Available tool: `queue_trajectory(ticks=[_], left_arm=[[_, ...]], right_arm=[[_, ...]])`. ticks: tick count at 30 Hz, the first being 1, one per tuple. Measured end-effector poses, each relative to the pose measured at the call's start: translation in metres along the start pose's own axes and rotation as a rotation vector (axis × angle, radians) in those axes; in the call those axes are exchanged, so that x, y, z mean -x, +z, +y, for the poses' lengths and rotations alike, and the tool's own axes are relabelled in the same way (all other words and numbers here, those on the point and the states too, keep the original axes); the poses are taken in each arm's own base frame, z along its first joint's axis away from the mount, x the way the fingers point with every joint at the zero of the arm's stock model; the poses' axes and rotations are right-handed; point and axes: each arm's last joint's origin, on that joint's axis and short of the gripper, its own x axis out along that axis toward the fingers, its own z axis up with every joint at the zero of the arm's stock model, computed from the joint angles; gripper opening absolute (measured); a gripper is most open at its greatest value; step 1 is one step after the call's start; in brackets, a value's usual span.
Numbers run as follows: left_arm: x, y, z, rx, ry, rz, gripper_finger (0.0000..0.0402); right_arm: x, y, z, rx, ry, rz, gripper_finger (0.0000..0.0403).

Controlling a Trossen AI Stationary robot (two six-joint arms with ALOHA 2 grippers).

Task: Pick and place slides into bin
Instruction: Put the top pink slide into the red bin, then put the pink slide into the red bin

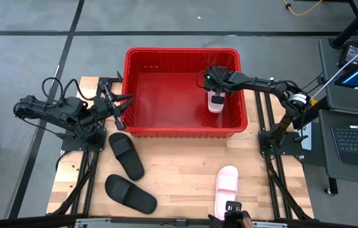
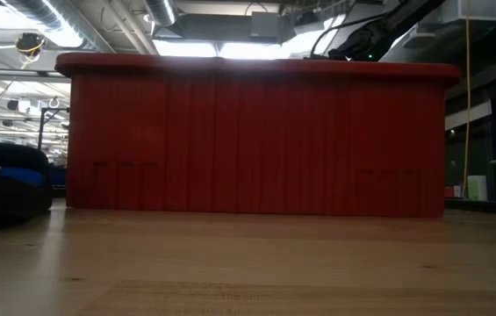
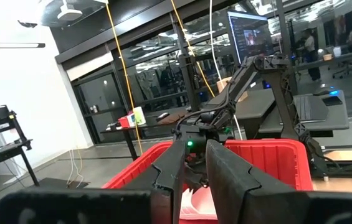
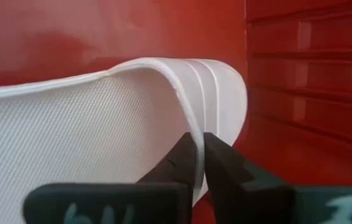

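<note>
Over the bin's (image 1: 182, 57) right end, your right gripper (image 4: 199, 163) pinches a pink slide's (image 1: 215, 101) strap; lower it to the floor, then let go. Left gripper (image 1: 116, 109) waits by the bin's left wall, fingers slightly apart, empty.

R arm (image 1: 261, 82) extended, jaws pinched; L arm (image 1: 58, 111) parked.

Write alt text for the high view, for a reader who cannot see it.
The right tool holds a pink slide by its edge inside the red bin, near the bin's right wall. The left tool waits just outside the bin's left wall. Two black slides and another pink slide lie on the table.
</note>
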Motion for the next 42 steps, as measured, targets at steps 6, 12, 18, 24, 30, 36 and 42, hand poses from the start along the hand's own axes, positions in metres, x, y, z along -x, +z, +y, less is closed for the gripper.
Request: queue_trajectory(ticks=[6, 12, 18, 24, 30, 36, 42], left_arm=[[0.0000, 0.0000, 0.0000, 0.000, 0.000, 0.000, 0.0063], [0.0000, 0.0003, 0.0001, 0.002, 0.001, -0.002, 0.0063], [0.0000, 0.0003, 0.0001, 0.002, 0.001, -0.002, 0.0063], [0.0000, 0.0003, 0.0002, 0.003, 0.001, -0.003, 0.0063], [0.0001, 0.0004, 0.0002, 0.003, 0.001, -0.003, 0.0063], [0.0000, 0.0003, 0.0001, 0.003, 0.001, -0.003, 0.0063], [0.0000, 0.0003, 0.0001, 0.002, 0.001, -0.003, 0.0063]], right_arm=[[0.0000, 0.0000, 0.0000, -0.023, 0.000, 0.000, 0.0039], [-0.0001, 0.0002, -0.0003, -0.008, -0.003, -0.002, 0.0041], [-0.0001, 0.0011, -0.0011, 0.043, -0.010, -0.011, 0.0041], [-0.0001, 0.0013, -0.0012, 0.042, -0.011, -0.012, 0.0042], [0.0000, 0.0012, -0.0012, 0.043, -0.011, -0.011, 0.0047], [0.0000, 0.0013, -0.0014, 0.041, -0.013, -0.010, 0.0100], [0.0002, -0.0001, -0.0005, 0.047, -0.004, 0.004, 0.0140]])
